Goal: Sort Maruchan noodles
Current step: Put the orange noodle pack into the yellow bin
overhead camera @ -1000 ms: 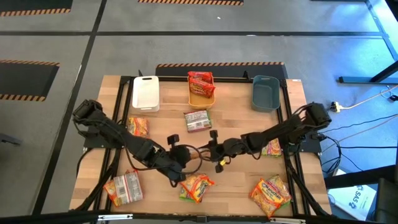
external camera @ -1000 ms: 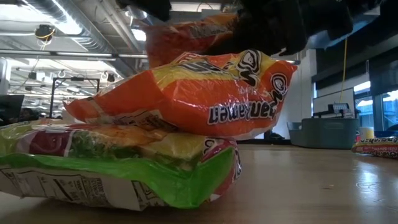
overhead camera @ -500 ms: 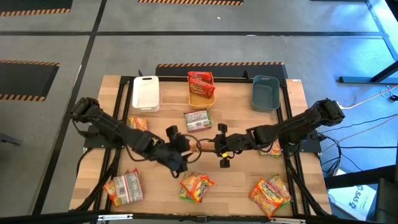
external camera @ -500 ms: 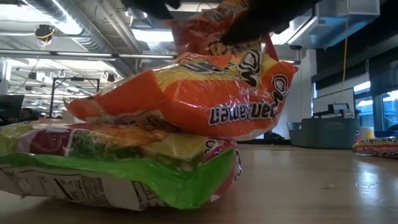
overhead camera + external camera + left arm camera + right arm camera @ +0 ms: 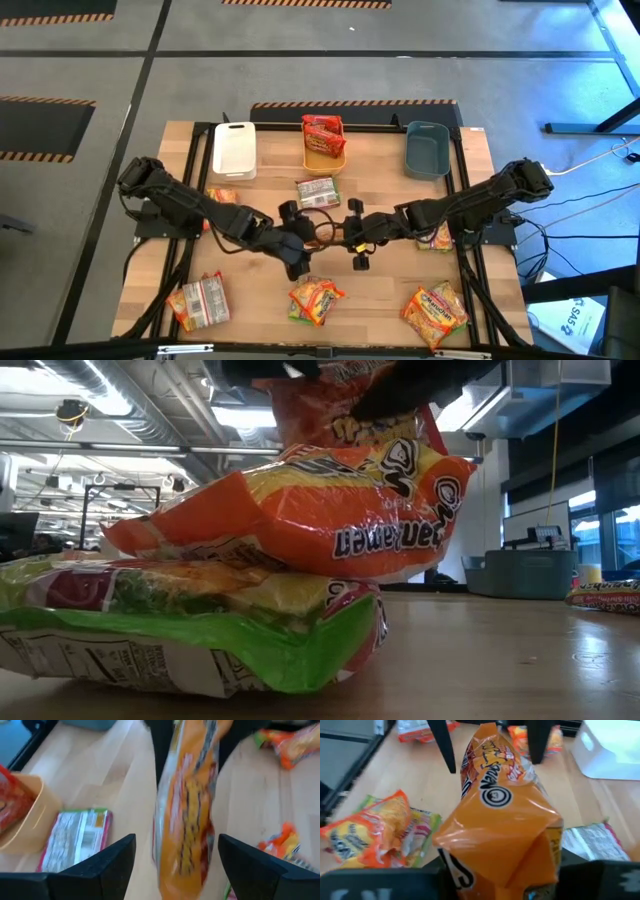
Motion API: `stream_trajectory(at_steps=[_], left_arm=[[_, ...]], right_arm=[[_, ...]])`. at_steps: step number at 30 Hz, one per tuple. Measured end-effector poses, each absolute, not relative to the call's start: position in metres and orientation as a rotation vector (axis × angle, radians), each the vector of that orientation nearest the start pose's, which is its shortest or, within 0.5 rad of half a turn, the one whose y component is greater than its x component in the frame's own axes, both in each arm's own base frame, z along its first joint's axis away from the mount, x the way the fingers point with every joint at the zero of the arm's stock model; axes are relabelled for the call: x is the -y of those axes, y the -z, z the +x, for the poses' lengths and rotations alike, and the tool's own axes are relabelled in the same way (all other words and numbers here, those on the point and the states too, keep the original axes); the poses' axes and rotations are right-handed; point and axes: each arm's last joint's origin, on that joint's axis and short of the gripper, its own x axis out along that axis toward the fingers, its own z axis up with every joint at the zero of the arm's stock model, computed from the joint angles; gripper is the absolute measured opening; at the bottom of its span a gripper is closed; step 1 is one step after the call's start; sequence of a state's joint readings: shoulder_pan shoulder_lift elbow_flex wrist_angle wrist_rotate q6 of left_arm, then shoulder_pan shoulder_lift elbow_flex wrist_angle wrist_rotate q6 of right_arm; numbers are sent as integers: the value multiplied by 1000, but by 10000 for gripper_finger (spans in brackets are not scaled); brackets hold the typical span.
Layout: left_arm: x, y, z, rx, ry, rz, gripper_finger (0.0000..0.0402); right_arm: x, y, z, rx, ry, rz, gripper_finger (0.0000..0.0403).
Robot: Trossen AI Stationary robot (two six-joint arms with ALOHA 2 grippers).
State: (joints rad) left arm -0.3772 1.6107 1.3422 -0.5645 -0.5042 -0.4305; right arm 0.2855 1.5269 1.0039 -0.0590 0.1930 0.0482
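Observation:
An orange-yellow Maruchan noodle packet (image 5: 326,232) hangs above the table's middle, with my right gripper (image 5: 346,233) shut on it. My left gripper (image 5: 176,840) is open, and its fingers (image 5: 442,747) stand apart on either side of the packet's other end (image 5: 186,815). Near the front edge an orange packet (image 5: 300,520) lies on top of a green one (image 5: 200,625). A packet (image 5: 318,193) with its silvery back up lies flat in front of the orange bin (image 5: 335,158). My right gripper pinches the orange packet's near end (image 5: 507,862) between its two fingers. It comes from the table's right side, slanting a little downward, and lies along the packet. The packet is lifted clear of the table and reaches out toward my left gripper.
At the far edge stand a white bin (image 5: 233,150), the orange bin holding a red packet (image 5: 322,130), and a grey-blue bin (image 5: 427,148). Loose packets lie at the left (image 5: 222,203), front left (image 5: 200,300), front right (image 5: 435,310) and right (image 5: 437,238).
My left gripper has opened and let go of the orange packet, and has swung a little toward the table's right and far side. My right gripper has risen and rolled, carrying the packet higher above the stacked packets.

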Motion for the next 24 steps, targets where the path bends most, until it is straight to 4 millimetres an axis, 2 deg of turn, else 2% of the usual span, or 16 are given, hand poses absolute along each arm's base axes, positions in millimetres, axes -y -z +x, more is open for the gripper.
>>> stream_trajectory(at_steps=[5,12,18,24], left_arm=[[107,-295,335,-668,-211,-58,278],[97,-277,350,-755,-123,-92,268],[94,-276,352,-758,-118,-115,203],[94,-277,352,-750,-111,-99,134]], right_arm=[[-89,-244,321,-554,-83,-87,107],[-90,-248,323,-515,-106,-68,124],[-91,-246,323,-519,-123,-64,124],[-91,-248,321,-524,-134,-66,182]])
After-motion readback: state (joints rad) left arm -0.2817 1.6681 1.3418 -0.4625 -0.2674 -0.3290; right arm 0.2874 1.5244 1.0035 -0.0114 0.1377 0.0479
